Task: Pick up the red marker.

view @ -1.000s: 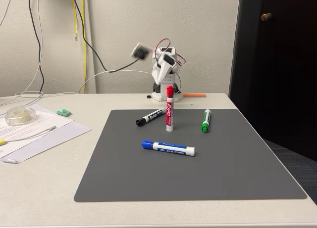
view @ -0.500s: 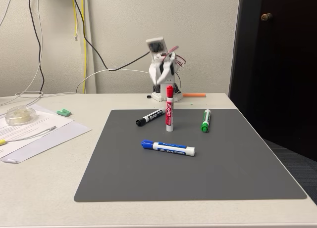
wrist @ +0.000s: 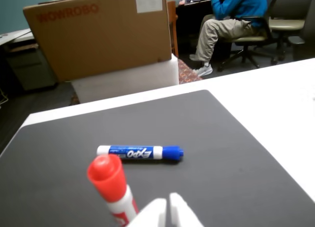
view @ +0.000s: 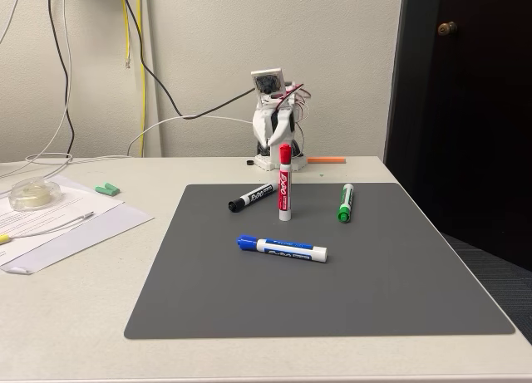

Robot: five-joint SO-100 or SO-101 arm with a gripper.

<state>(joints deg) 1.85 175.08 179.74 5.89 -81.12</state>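
Observation:
The red marker stands upright on its end near the back of the grey mat, red cap on top. In the wrist view its red cap rises at the lower left, just left of my gripper. The gripper's white fingertips meet with nothing between them, so it is shut. In the fixed view the gripper hangs from the folded arm, just behind the marker and apart from it.
On the mat lie a blue marker in front, a black marker to the left and a green marker to the right. Papers and a tape roll sit at the left. A cardboard box and a seated person are beyond the table.
The arm's wrist has swung from the left to the centre and settled, with its camera now facing forward over the red marker. The markers have not moved.

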